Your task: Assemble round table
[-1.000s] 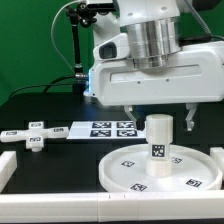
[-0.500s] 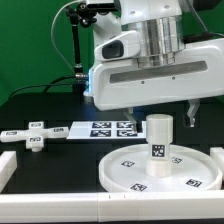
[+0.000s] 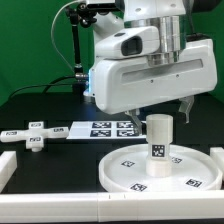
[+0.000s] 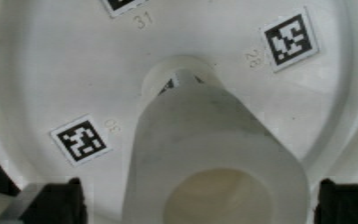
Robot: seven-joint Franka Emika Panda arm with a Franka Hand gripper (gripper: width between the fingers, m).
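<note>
The large rimmed round disc point(image 3: 128, 178) lies flat on the black mat at the front right. The short thick cylinder point(image 3: 159, 138) stands upright on it, near the disc's middle. My gripper point(image 3: 160, 110) hangs open just above the cylinder, one finger on each side and touching nothing. In the wrist view the cylinder point(image 4: 208, 140) rises from the disc point(image 4: 87, 70) between my dark fingertips point(image 4: 51, 205), and my gripper point(image 4: 202, 207) is apart from it. The small cross-shaped piece point(image 3: 33, 136) lies on the mat at the exterior view's left.
The marker board point(image 3: 104, 128) lies flat behind the disc. Plain white bars point(image 3: 8, 166) edge the mat at the left and front. A black stand with cables point(image 3: 78, 45) rises at the back, in front of a green backdrop.
My hand has turned in place above the cylinder. The cylinder, disc and cross-shaped piece have not moved.
</note>
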